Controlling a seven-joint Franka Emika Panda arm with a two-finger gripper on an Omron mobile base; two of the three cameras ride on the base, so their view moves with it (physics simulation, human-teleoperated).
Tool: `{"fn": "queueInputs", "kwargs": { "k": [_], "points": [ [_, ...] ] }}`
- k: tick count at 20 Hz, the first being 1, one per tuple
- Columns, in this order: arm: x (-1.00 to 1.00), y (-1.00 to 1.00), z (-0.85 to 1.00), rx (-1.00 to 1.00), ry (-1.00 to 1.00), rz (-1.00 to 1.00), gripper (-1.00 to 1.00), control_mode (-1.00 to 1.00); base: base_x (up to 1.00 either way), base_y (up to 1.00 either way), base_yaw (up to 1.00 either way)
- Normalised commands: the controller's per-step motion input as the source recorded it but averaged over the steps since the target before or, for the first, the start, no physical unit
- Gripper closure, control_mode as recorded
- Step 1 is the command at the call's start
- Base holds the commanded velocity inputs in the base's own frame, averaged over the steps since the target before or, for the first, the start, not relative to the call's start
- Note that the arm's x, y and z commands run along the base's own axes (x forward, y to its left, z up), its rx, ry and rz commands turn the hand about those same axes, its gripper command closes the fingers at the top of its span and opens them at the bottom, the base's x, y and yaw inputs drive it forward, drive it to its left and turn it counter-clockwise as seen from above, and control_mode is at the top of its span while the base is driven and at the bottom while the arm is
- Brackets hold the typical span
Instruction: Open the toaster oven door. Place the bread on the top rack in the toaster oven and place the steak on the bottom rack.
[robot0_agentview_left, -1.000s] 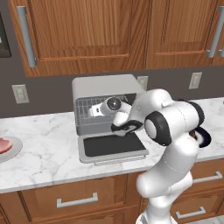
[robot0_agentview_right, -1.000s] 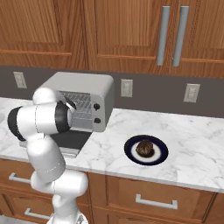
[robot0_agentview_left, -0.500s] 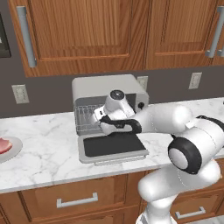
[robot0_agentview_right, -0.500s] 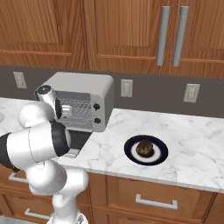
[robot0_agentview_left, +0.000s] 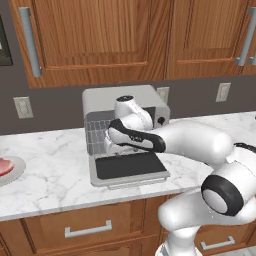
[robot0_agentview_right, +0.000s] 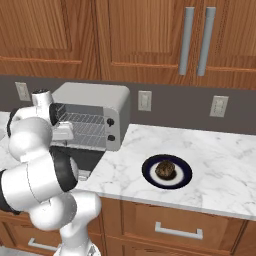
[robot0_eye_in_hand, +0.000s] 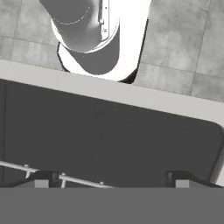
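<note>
The toaster oven (robot0_agentview_left: 125, 99) stands against the back wall with its door (robot0_agentview_left: 131, 167) folded down flat on the counter. Wire racks (robot0_agentview_right: 86, 128) show in its mouth; I cannot separate top from bottom. My gripper (robot0_agentview_left: 114, 148) hangs over the door's hinge side, just in front of the opening. In the hand view the gripper (robot0_eye_in_hand: 111, 179) is open, its fingertips (robot0_eye_in_hand: 43, 178) wide apart above the dark glass (robot0_eye_in_hand: 109, 140), holding nothing. The bread (robot0_agentview_right: 165, 170) lies on a dark blue plate (robot0_agentview_right: 148, 172) to the right. The steak (robot0_agentview_left: 4, 166) lies on a pale plate at far left.
Two black knobs (robot0_agentview_right: 110, 130) sit on the oven's right front. Wood cabinets hang above and outlets dot the backsplash. Marble counter (robot0_agentview_right: 215, 160) runs right of the oven. My own arm (robot0_agentview_left: 190, 142) stretches across the door's right side.
The hand has risen a little and moved left over the open door. The arm's elbow has swung down and out to the right. The door, bread and steak stayed put.
</note>
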Motion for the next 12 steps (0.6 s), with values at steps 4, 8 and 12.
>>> {"fn": "queueInputs", "kwargs": {
  "k": [4, 8, 12],
  "points": [
    [-0.78, -0.67, 0.82, 0.00, -0.28, 0.00, -1.00, -1.00, 0.00, 0.00, 0.00],
    [-0.29, -1.00, 0.36, 0.00, -0.21, 0.00, -1.00, -1.00, 0.00, 0.00, 0.00],
    [-0.30, -1.00, 0.01, 0.00, -0.05, 0.00, -1.00, -1.00, 0.00, 0.00, 0.00]
  ]
}}
